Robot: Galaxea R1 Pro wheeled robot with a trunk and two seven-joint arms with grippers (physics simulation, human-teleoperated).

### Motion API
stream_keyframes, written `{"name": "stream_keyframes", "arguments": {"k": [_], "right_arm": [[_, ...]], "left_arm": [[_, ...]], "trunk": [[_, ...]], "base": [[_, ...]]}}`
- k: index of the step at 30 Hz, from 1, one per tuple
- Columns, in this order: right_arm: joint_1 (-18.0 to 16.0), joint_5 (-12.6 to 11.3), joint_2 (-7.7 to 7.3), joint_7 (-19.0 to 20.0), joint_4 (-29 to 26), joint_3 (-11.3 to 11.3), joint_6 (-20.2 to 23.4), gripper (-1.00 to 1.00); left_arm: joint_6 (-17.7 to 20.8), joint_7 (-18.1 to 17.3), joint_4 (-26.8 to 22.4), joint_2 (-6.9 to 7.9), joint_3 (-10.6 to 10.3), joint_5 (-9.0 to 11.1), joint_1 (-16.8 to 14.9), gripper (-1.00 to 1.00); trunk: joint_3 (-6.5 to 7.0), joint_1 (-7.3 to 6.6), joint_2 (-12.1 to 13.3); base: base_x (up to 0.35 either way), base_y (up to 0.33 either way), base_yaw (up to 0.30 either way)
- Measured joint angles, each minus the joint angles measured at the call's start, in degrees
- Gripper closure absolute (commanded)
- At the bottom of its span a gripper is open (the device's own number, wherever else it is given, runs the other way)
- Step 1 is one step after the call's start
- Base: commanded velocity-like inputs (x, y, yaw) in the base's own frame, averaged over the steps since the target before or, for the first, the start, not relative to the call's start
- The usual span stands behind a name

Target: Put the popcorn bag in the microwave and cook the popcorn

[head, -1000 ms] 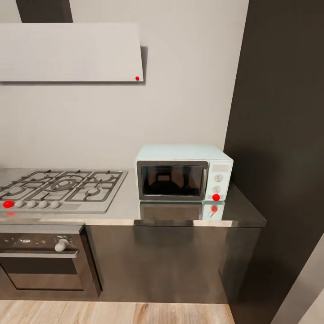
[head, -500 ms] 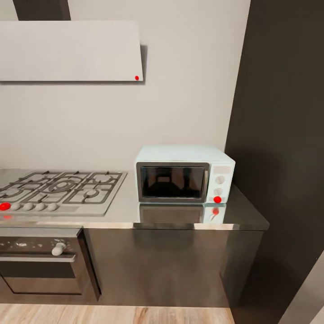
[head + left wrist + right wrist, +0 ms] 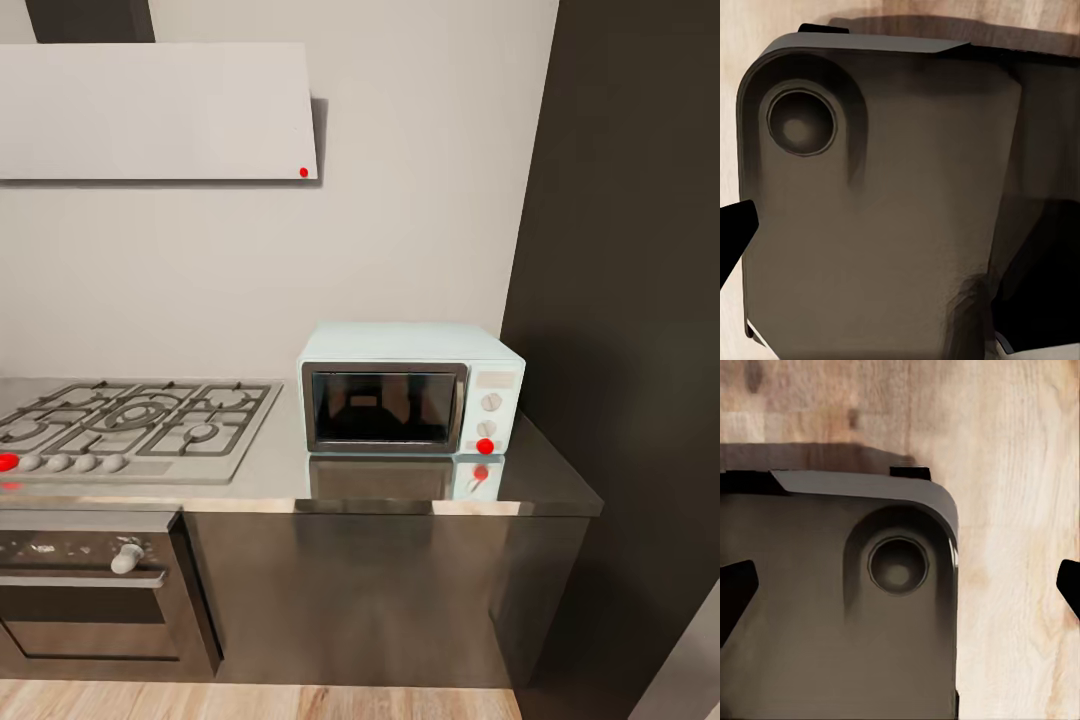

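Observation:
The pale mint-blue microwave (image 3: 410,388) stands on the grey metallic countertop (image 3: 280,472) near its right end, with its dark glass door closed. A red dot (image 3: 485,446) sits just below its lower knob. The popcorn bag is out of view. In the right wrist view my right gripper (image 3: 900,589) hangs open over a grey part of my base and the wood floor, one dark fingertip (image 3: 735,592) at each side edge. In the left wrist view my left gripper (image 3: 900,225) also looks open, with one fingertip (image 3: 733,225) at the edge.
A grey gas hob (image 3: 130,425) with dark grey grates lies left of the microwave, above a steel oven (image 3: 90,590). A pale range hood (image 3: 155,110) hangs on the wall. A tall dark panel (image 3: 630,300) closes the counter's right end. Wood floor (image 3: 250,702) runs along the cabinets.
The whole head view has shifted a little as the camera moved closer; the microwave looks slightly larger. Nothing on the counter has moved.

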Motion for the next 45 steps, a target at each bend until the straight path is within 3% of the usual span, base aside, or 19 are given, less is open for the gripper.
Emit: {"name": "stream_keyframes", "arguments": {"k": [1, 6, 8, 11, 13, 15, 16, 18, 19, 24, 27, 31, 34, 37, 38, 45], "right_arm": [[0.0, 0.2, -0.01, 0.0, -2.2, 0.0, 0.2, -1.0], [0.0, 0.8, -0.09, -0.4, -24.5, -0.5, 6.4, -1.0], [0.0, 1.0, -0.11, -0.4, -29.4, -0.6, 11.8, -1.0], [0.0, 1.1, -0.06, -0.3, -38.3, -0.6, 23.2, -1.0], [0.0, 1.2, 0.06, -0.3, -47.9, -0.7, 31.7, -1.0], [0.0, 1.2, 0.06, -0.3, -53.5, -0.7, 34.9, -1.0], [0.0, 1.3, -0.03, -0.3, -60.7, -0.7, 38.9, -1.0], [0.0, 1.3, -0.05, -0.3, -68.8, -0.6, 43.0, -1.0], [0.0, 1.2, -0.03, -0.1, -75.1, -0.7, 47.2, -1.0], [0.0, 1.1, 0.09, 0.0, -80.5, -0.9, 49.4, -1.0], [-0.2, 1.2, 0.08, -0.3, -84.8, -1.0, 53.3, -1.0], [-3.9, 1.3, 0.11, -0.4, -85.8, -1.0, 57.6, -1.0], [-10.1, 1.3, 0.13, -0.4, -85.9, -1.0, 63.8, -1.0], [-15.2, 1.3, 0.16, -0.4, -85.9, -1.0, 66.9, -1.0], [-19.4, 1.3, 0.13, -0.4, -85.9, -0.9, 68.7, -1.0], [-32.3, 1.3, 0.2, -0.5, -85.9, -0.9, 68.8, -1.0]], "left_arm": [[0.0, 0.0, 0.0, 0.0, 0.0, 0.0, 0.0, -1.0], [0.0, 0.0, 0.0, -0.08, 0.0, 0.0, 0.0, -1.0], [0.0, 0.0, 0.0, -0.07, 0.0, 0.0, 0.0, -1.0], [0.0, 0.0, 0.0, -0.06, 0.0, 0.0, 0.0, -1.0], [0.0, 0.0, 0.0, -0.06, 0.0, 0.0, 0.0, -1.0], [0.0, 0.0, 0.0, -0.03, 0.0, 0.0, 0.0, -1.0], [0.0, 0.0, 0.0, -0.01, 0.0, 0.0, 0.0, -1.0], [0.0, 0.0, 0.0, 0.0, 0.0, 0.0, 0.0, -1.0], [0.0, 0.0, 0.0, 0.0, 0.0, 0.0, 0.0, -1.0], [0.0, 0.0, 0.0, -0.03, 0.0, 0.0, 0.0, -1.0], [0.0, 0.0, 0.0, -0.08, 0.0, -0.1, 0.0, -1.0], [0.0, 0.0, 0.0, -0.04, 0.0, -0.1, 0.0, -1.0], [0.0, 0.0, 0.0, 0.06, 0.0, -0.1, 0.0, -1.0], [0.0, 0.0, 0.0, 0.08, 0.0, -0.1, 0.0, -1.0], [0.0, 0.0, 0.0, 0.09, 0.0, -0.1, 0.0, -1.0], [0.0, 0.0, -0.1, 0.09, 0.0, 0.0, 0.0, -1.0]], "trunk": [[0.0, 0.0, 0.0], [0.0, 0.0, 0.0], [0.0, 0.0, 0.0], [0.01, 0.0, 0.0], [0.01, 0.0, 0.0], [0.0, 0.0, 0.0], [0.0, 0.0, 0.0], [0.0, 0.0, 0.0], [0.0, 0.0, 0.0], [-0.01, 0.0, 0.0], [0.0, 0.0, 0.0], [0.01, 0.0, 0.0], [0.01, 0.0, 0.0], [0.01, 0.0, 0.0], [0.01, 0.0, 0.0], [0.01, 0.0, 0.0]], "base": [[0.0, 0.0, 0.0], [0.0, 0.0, 0.0], [0.0, 0.0, 0.0], [0.0, 0.0, 0.0], [0.0, 0.0, 0.0], [0.0, 0.0, 0.0], [0.0, 0.0, 0.0], [0.0, 0.0, 0.0], [0.0, 0.0, 0.0], [0.0, 0.0, 0.0], [0.0, 0.0, 0.0], [0.0, 0.0, 0.0], [0.0, 0.0, 0.0], [0.0, 0.0, 0.0], [0.0, 0.0, 0.0], [0.0, 0.0, 0.0]]}}
